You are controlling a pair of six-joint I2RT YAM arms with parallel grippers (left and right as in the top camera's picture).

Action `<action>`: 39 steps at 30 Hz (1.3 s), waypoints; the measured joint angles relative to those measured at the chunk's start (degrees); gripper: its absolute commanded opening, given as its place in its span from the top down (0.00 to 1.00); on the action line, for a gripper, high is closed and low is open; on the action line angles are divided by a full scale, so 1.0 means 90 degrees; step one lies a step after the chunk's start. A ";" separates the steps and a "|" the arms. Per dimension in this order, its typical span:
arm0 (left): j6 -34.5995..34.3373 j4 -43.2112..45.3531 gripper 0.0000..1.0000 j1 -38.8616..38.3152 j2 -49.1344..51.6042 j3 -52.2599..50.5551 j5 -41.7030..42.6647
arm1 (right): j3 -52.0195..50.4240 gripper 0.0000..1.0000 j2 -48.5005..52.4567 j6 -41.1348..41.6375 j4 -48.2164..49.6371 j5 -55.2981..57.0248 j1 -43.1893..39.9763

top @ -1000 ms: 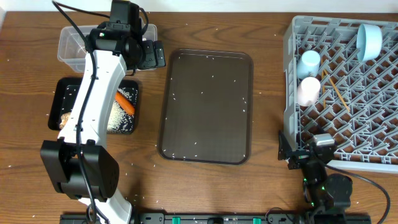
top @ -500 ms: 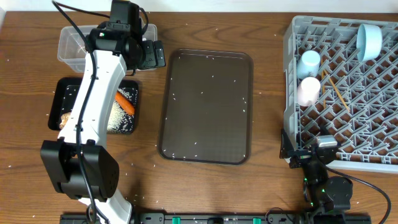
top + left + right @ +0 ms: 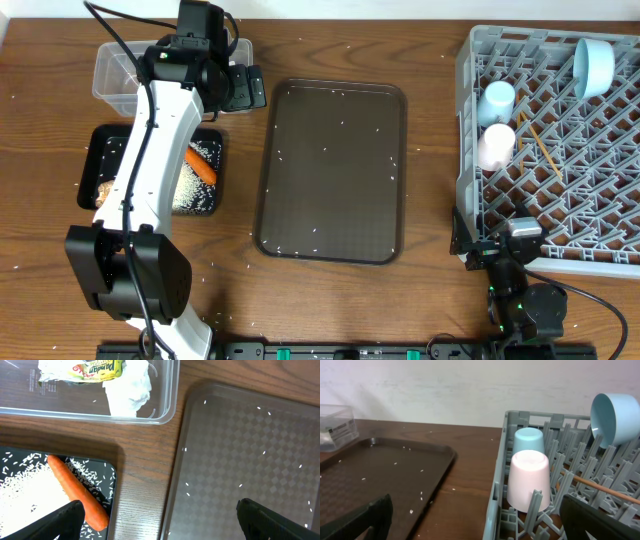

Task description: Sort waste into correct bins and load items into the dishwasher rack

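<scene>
The clear tub (image 3: 112, 72) at the back left holds the green-yellow wrapper (image 3: 97, 369) and white tissue (image 3: 131, 389). The black tray (image 3: 103, 137) in front of it holds rice (image 3: 190, 187), the carrot (image 3: 202, 165) and a brown lump (image 3: 105, 188). My left gripper (image 3: 241, 88) is open and empty, above the gap between the bins and the brown tray (image 3: 160, 522). The grey rack (image 3: 560, 190) at the right holds a blue dish (image 3: 595, 65), blue cup (image 3: 497, 98), pink cup (image 3: 496, 143) and chopsticks (image 3: 540, 145). My right gripper (image 3: 492, 247) is open and empty at the rack's front left corner (image 3: 480, 520).
The dark brown serving tray (image 3: 335, 170) lies in the middle, dotted with stray rice grains. Loose grains are scattered on the wooden table (image 3: 430, 140). My left arm reaches over the black tray and tub.
</scene>
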 measured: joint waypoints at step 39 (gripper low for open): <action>0.0131 0.1124 0.02 -0.0248 -0.0061 -0.0223 -0.0131 | 0.0000 0.01 0.0000 -0.0002 0.0000 -0.0002 0.0000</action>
